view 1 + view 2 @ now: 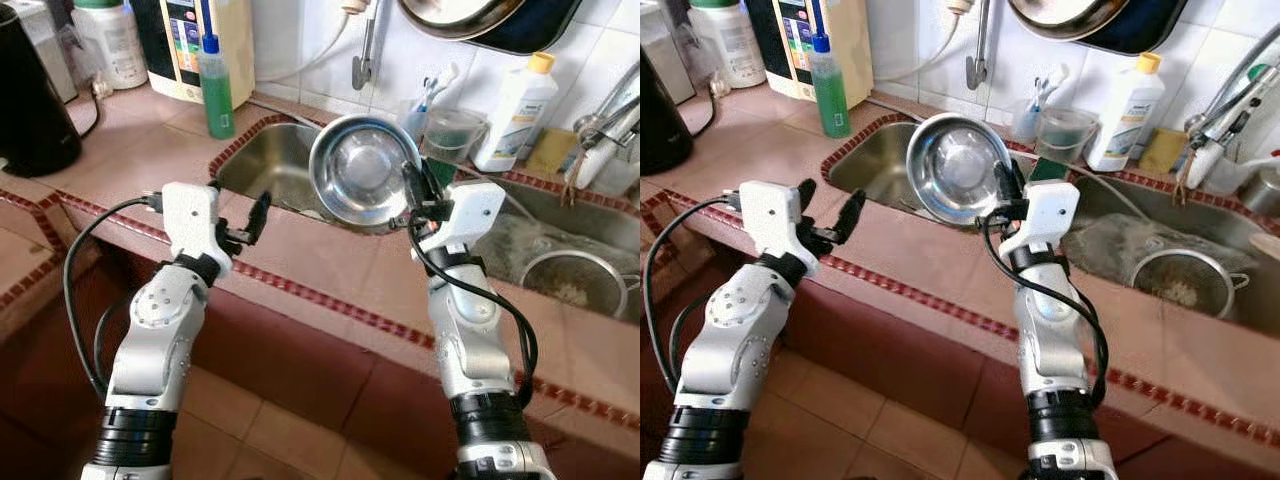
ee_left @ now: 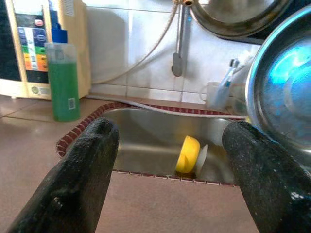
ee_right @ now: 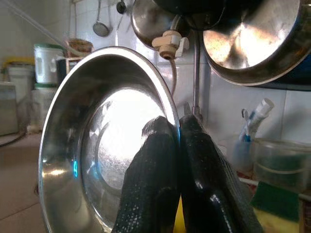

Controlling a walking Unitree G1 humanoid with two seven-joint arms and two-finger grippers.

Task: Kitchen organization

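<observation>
A green soap bottle (image 1: 215, 88) stood at the back of the tabletop, just left of the small sink, well apart from the arms. The left hand (image 1: 243, 228) hovered over the tabletop edge in front of the small sink (image 1: 262, 170), its fingers spread wide and empty; a yellow cup (image 2: 187, 154) lay on its side in that sink. To its right, the right hand (image 1: 418, 190) held a steel bowl (image 1: 360, 172) tipped up on edge above the sink's near rim, both fingers (image 3: 155, 184) pinched tight on the thin rim alone. That grip looked the weak point: a smooth, curved rim held at one spot could pivot or slide out under the bowl's own weight, dropping it into the sink onto the cup or off the tabletop to the floor. A quick swing could also knock the toothbrush cup (image 1: 420, 112) or the white bottle (image 1: 513, 112) just behind it. The large sink (image 1: 560, 235) with a strainer (image 1: 575, 280) lay further right
</observation>
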